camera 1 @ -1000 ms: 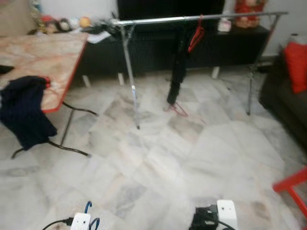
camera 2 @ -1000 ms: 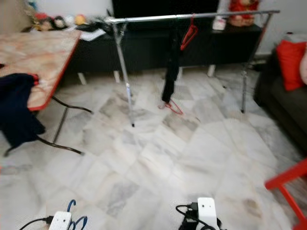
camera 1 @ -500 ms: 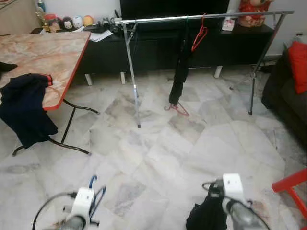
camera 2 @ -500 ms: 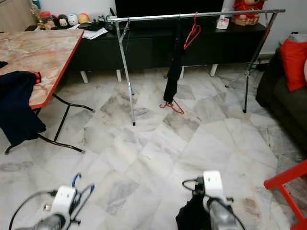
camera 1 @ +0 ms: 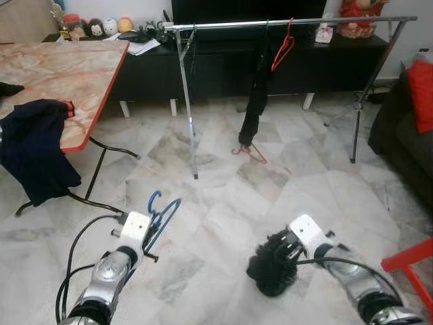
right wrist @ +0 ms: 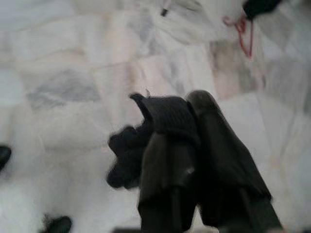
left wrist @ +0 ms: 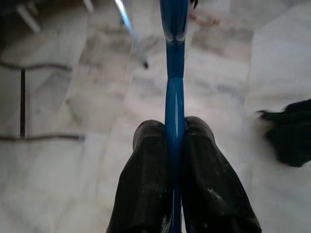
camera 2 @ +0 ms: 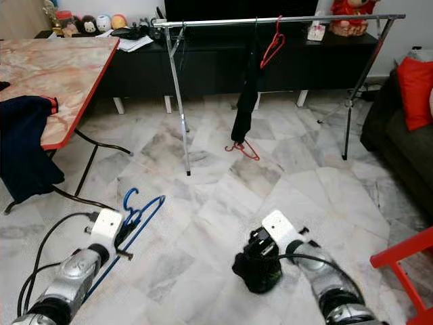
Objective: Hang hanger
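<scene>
A big white marble floor [camera 1: 284, 196] is seen, and a long silver clothes rail [camera 1: 284, 23] is stood on it, well away from both arms. A black garment [camera 1: 254, 101] is hung from the rail, and a red hanger [camera 1: 283, 47] is hooked on the rail just beside it. Another red hanger [camera 1: 252, 154] is seen lying on the floor under the black garment. On the robot's left, a table [camera 1: 61, 74] with a red edge is seen, and a dark blue top [camera 1: 34, 149] is draped over its side.

Low in front, the two silver arms are held out over the floor. The left gripper [left wrist: 175, 141] is squeezed tight on a blue hanger [camera 2: 139, 210], with the thin blue bar pinched between the two black fingers [left wrist: 146, 160]. The hanger's hook [camera 1: 153, 200] is pointed toward the rail, far from it.

The right gripper [right wrist: 182, 116] is closed on a bunched black cloth [camera 1: 269, 264]. The cloth is draped over one finger and hangs down in a lump above the floor.
</scene>
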`<state>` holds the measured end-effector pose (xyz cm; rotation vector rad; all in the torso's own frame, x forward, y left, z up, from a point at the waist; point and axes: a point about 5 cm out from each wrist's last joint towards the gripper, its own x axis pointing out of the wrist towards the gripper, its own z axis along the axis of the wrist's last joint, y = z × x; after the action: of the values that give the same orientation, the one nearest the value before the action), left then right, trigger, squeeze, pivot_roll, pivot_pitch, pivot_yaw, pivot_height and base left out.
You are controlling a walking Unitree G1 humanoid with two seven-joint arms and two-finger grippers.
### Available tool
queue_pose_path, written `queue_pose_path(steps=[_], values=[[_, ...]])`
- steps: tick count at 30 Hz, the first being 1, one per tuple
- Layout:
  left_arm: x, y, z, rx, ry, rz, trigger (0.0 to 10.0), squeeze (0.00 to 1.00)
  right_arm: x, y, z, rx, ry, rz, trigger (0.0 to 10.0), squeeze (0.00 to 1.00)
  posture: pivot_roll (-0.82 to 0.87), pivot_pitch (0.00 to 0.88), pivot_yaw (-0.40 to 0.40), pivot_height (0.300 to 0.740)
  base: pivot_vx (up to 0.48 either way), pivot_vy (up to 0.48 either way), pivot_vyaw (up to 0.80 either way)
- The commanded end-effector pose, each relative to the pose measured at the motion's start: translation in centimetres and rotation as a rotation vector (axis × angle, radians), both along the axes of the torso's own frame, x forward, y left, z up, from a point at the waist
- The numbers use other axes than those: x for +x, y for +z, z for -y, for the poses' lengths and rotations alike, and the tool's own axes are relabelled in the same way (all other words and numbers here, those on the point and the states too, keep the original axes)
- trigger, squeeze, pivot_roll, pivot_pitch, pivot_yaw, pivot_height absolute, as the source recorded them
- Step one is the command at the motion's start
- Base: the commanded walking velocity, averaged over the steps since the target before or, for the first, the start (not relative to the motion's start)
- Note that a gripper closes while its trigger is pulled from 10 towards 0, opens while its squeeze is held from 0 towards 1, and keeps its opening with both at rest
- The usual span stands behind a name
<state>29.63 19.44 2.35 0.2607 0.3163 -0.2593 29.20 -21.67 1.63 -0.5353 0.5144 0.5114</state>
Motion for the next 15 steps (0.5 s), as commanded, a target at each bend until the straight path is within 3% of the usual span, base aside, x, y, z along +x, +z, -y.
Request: queue_pose_path(steps=[1, 6, 11, 14, 15], values=[[0.9, 1.2, 0.5, -0.006, -0.042, 0.034, 10.0, 0.0, 0.4, 0.9, -0.7, -0.004, 0.123, 0.002, 10.0, 0.0, -0.11, 0.0, -0.011, 0.74, 0.0, 0.0, 0.0], [2.2, 3.4, 2.0, -0.022, -0.216, 0.071, 10.0, 0.0, 0.1, 3.1, -0.8, -0.029, 0.424, -0.063, 10.0, 0.0, -0.11, 0.0, -0.011, 0.74, 0.0, 0.0, 0.0], [2.4, 4.4, 3.0, -0.034, -0.36, 0.058, 10.0, 0.0, 0.1, 4.1, 0.2, -0.14, 0.517, -0.098, 10.0, 0.0, -0.11, 0.0, -0.012, 0.74, 0.0, 0.0, 0.0], [2.1, 5.1, 3.7, -0.015, -0.548, -0.002, 10.0, 0.0, 0.7, 5.2, 1.1, -0.246, 0.557, -0.102, 10.0, 0.0, -0.11, 0.0, -0.013, 0.74, 0.0, 0.0, 0.0], [2.1, 5.1, 3.7, -0.015, -0.548, -0.002, 10.0, 0.0, 0.7, 5.2, 1.1, -0.246, 0.557, -0.102, 10.0, 0.0, -0.11, 0.0, -0.013, 0.74, 0.0, 0.0, 0.0]])
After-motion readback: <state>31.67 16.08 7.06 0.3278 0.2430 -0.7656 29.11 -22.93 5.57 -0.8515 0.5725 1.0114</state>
